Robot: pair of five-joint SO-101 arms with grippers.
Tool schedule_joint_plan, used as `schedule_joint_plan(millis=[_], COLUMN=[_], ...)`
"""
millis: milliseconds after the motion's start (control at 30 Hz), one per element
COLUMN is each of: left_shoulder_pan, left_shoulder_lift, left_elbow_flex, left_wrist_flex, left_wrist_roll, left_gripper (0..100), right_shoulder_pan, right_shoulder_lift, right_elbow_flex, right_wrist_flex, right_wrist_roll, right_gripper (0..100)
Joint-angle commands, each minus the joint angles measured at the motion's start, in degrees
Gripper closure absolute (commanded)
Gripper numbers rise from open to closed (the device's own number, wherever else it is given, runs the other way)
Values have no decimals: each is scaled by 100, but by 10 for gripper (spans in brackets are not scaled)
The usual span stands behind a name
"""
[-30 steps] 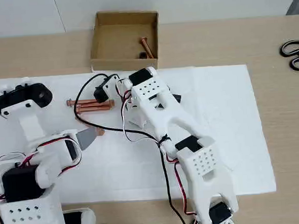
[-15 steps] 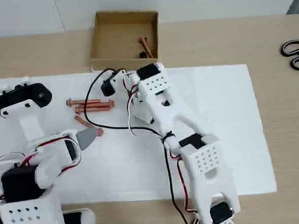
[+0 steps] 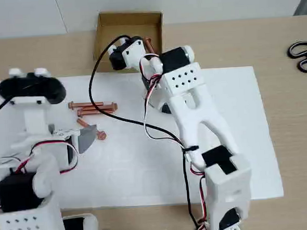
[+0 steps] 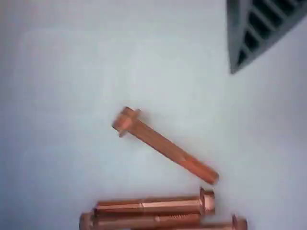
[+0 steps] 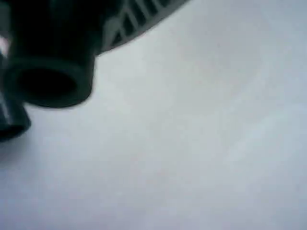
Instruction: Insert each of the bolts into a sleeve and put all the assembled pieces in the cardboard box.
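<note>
A lone copper bolt (image 3: 92, 128) (image 4: 165, 148) lies slanted on the white sheet, just below three bolts (image 3: 93, 105) (image 4: 148, 208) lying side by side. My left gripper (image 3: 79, 138) hovers open right beside the lone bolt; one grey finger (image 4: 259, 33) shows in the left wrist view. The cardboard box (image 3: 118, 41) at the back holds one copper bolt piece (image 3: 148, 45). My right arm (image 3: 180, 82) stretches toward the box. In the right wrist view a black sleeve (image 5: 48, 72) sits against the ribbed finger (image 5: 139, 19), off the sheet, and a second dark sleeve (image 5: 9, 120) is at the edge.
The white sheet (image 3: 233, 141) covers the middle of the wooden table. Black scissors (image 3: 303, 53) lie at the far right edge. A black cable (image 3: 96, 71) loops from the right arm over the sheet near the box's front wall.
The right arm has swung away from the bolts toward the box at the back. The left arm has shifted slightly, its gripper staying by the lone bolt.
</note>
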Motion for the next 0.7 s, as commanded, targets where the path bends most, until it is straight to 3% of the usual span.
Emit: schedule_joint_plan(millis=[0,367,500,667], left_shoulder_pan=[-26,-26,-229,-536], left_shoulder_lift=[519,2822,3314,3965], left_elbow_flex=[-189,-558,-620,-549], left_wrist_flex=[-334,-993,-1952,-3648], left_wrist_roll=[-457,-3130,-4149,-4167], left_gripper=[677,677,677,677], right_shoulder_pan=[31,31,31,31], right_shoulder_lift=[-716,-1842,-2000,-2123], right_elbow_flex=[334,1486,1644,1837], right_wrist_flex=[40,22,13,13], right_wrist_roll=[-88,-88,-97,-97], right_gripper=[995,995,995,995])
